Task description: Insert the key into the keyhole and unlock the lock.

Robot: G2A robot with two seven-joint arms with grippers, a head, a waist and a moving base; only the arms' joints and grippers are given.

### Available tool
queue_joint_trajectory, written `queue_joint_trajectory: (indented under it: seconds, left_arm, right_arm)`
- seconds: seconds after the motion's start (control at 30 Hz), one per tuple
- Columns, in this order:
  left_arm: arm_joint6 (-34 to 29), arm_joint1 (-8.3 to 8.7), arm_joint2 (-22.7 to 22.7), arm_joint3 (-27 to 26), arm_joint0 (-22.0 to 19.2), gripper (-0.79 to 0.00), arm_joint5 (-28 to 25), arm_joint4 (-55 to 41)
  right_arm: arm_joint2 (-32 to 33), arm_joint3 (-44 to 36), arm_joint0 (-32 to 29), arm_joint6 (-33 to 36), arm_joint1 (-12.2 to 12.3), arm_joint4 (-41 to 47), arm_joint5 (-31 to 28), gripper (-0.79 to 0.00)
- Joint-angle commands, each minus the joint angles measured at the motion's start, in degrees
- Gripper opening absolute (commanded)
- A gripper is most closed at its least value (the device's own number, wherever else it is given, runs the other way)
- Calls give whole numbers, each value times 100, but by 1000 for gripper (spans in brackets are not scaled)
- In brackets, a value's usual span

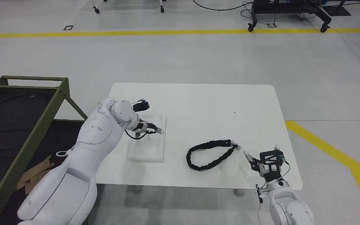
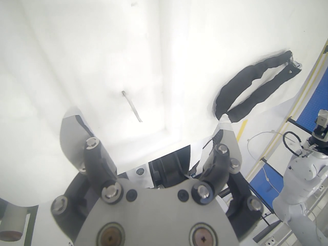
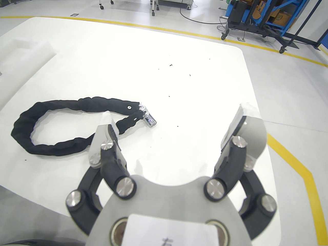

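Note:
A black fabric-sleeved chain lock (image 1: 209,155) lies looped on the white table, its silver lock cylinder (image 3: 150,120) at the end nearest my right gripper (image 3: 174,119). That gripper (image 1: 251,158) is open, low over the table near the front right corner, a short way from the cylinder. A thin metal key (image 2: 132,106) stands upright in the white foam tray (image 2: 77,52). My left gripper (image 2: 147,116) hovers open just above the tray (image 1: 147,147), the key ahead of its fingers and untouched. The chain (image 2: 252,89) lies to the right of the tray.
The tray sits at the table's left front. A dark green metal frame (image 1: 35,112) stands off the table's left side. Yellow floor tape (image 1: 315,140) runs past the right edge. Small dark specks (image 3: 171,65) dot the tabletop.

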Motion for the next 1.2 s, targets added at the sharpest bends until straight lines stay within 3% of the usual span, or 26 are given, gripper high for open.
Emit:
queue_joint_trajectory:
  seconds: [0.0,0.07,0.1,0.13,0.43,0.67,1.07,1.17]
  left_arm:
    - [17,12,7,-115,25,-215,148,72]
    - [-45,27,-10,-199,53,-262,209,74]
    - [-89,34,-15,-232,62,-376,209,80]
    - [-89,41,-3,-249,69,-397,249,134]
    - [-105,-5,202,-449,200,-422,551,559]
    - [169,-85,312,-306,156,-440,662,792]
    - [457,-240,357,68,118,-628,349,765]
    - [482,-279,372,128,99,-643,387,783]
  right_arm:
    - [0,0,0,0,0,0,0,0]
    - [0,0,0,0,0,0,0,0]
    - [0,0,0,0,0,0,0,0]
    - [0,0,0,0,0,0,0,0]
    - [0,0,0,0,0,0,0,0]
    - [0,0,0,0,0,0,0,0]
    - [0,0,0,0,0,0,0,0]
    - [0,0,0,0,0,0,0,0]
